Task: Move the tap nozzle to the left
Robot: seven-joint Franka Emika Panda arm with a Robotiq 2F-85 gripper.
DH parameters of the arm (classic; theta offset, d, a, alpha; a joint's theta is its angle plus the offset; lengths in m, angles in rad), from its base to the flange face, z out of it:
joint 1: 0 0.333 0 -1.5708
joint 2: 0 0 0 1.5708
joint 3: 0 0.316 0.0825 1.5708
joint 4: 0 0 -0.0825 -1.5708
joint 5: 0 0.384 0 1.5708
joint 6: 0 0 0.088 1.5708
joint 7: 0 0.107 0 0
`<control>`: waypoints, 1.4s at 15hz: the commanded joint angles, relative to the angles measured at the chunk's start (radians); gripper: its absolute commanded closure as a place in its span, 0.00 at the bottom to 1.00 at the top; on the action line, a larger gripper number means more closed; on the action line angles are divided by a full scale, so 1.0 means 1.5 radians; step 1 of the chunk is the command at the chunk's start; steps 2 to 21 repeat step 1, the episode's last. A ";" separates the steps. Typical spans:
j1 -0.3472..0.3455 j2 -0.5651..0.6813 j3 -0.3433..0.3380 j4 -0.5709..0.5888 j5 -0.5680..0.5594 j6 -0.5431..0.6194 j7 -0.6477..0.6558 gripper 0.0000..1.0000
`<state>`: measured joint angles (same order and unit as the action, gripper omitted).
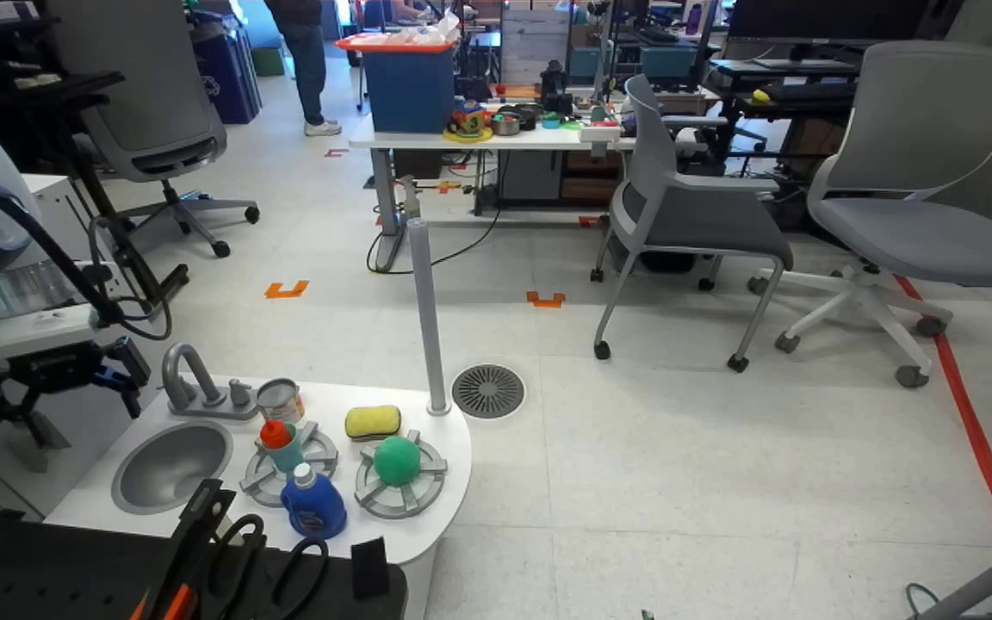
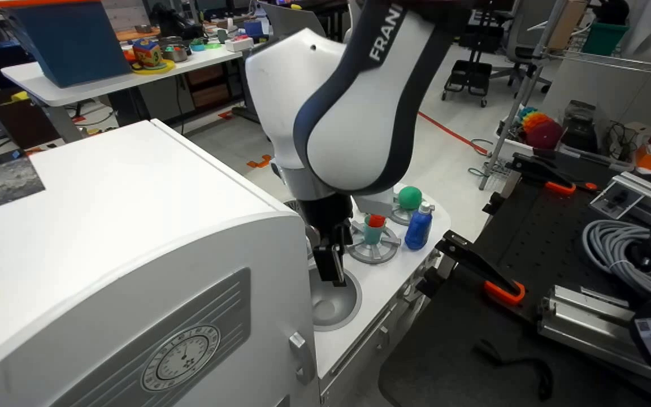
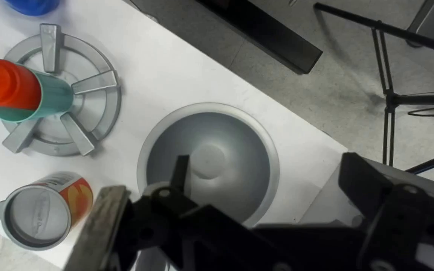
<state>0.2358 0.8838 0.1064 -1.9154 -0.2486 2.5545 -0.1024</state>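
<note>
The tap nozzle (image 1: 202,372) is a silver-grey curved tube on a base with small handles, at the back edge of the white toy counter (image 1: 242,534). In an exterior view it arches to the left of its base. In the wrist view it is mostly hidden behind my gripper's left finger; a grey piece (image 3: 150,261) shows low down. My gripper (image 3: 266,160) is open and empty, its left finger over the round sink bowl (image 3: 239,162) and its right finger past the counter's end. In an exterior view my gripper (image 1: 83,422) hangs left of the nozzle, apart from it.
A can (image 3: 38,214) stands close to the tap. A teal cup (image 3: 57,92) with a red-topped bottle rests on a burner. A blue bottle (image 1: 313,504), green ball (image 1: 397,461) and yellow sponge (image 1: 373,422) are farther along. A white toy fridge (image 2: 133,226) borders the sink end.
</note>
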 commanded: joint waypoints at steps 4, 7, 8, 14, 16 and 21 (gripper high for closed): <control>0.004 0.005 -0.002 0.004 0.003 -0.001 -0.002 0.00; 0.004 0.005 -0.002 0.004 0.003 -0.001 -0.002 0.00; 0.004 0.005 -0.002 0.004 0.003 -0.001 -0.002 0.00; 0.004 0.005 -0.002 0.004 0.003 -0.001 -0.002 0.00; 0.004 0.005 -0.002 0.004 0.003 -0.001 -0.002 0.00; 0.004 0.005 -0.002 0.004 0.003 -0.001 -0.002 0.00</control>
